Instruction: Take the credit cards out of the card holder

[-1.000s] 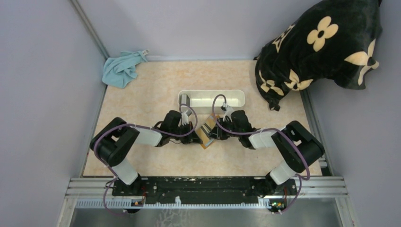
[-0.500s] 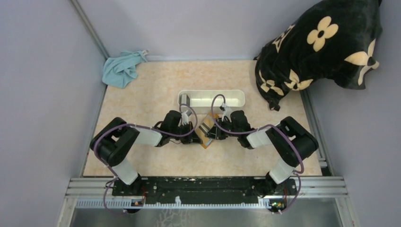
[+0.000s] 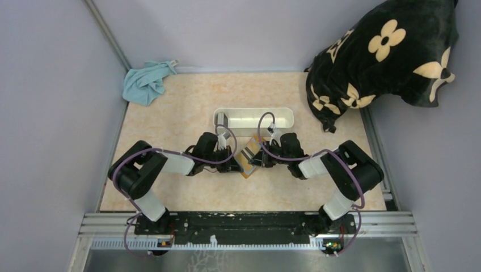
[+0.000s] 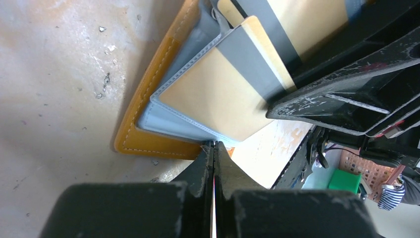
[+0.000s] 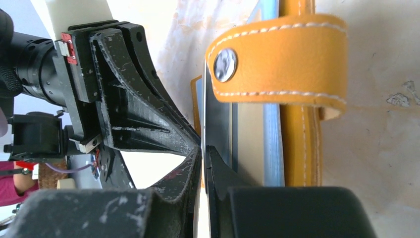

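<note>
Orange-brown card holder sits pinched in the left gripper, while the right gripper clamps the tan-gold card.

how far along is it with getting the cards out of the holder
Done: the card holder is open, strap unsnapped. In hand: the left gripper pinches the holder's edge while the right gripper sits nearly shut at the tan card, still in its sleeve. Left: pulling that card free, then any others; none lies on the table yet.
</note>
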`<state>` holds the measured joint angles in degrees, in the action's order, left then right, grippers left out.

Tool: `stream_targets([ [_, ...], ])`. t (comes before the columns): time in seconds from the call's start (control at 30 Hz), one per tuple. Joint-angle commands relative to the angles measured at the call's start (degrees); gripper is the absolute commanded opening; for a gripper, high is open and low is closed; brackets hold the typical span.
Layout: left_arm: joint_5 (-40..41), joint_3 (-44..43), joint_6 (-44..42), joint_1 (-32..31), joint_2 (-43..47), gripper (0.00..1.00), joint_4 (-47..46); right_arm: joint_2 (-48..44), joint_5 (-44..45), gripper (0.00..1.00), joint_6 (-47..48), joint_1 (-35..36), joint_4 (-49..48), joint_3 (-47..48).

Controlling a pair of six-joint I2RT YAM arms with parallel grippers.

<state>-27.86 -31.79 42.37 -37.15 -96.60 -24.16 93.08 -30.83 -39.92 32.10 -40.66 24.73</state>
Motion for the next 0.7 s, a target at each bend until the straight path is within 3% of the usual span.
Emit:
stream_targets([
  [0.0,6.73,1.47,-3.91,0.7,-2.76,0.0,8.08,-3.99,-3.01,0.08,0.78,-0.81,1.49,-0.62],
  [0.67,6.03,2.14,-4.57,1.93,-3.77,0.0,7.75,-8.81,-0.49,0.09,3.51,-5.99,6.18,-2.12],
])
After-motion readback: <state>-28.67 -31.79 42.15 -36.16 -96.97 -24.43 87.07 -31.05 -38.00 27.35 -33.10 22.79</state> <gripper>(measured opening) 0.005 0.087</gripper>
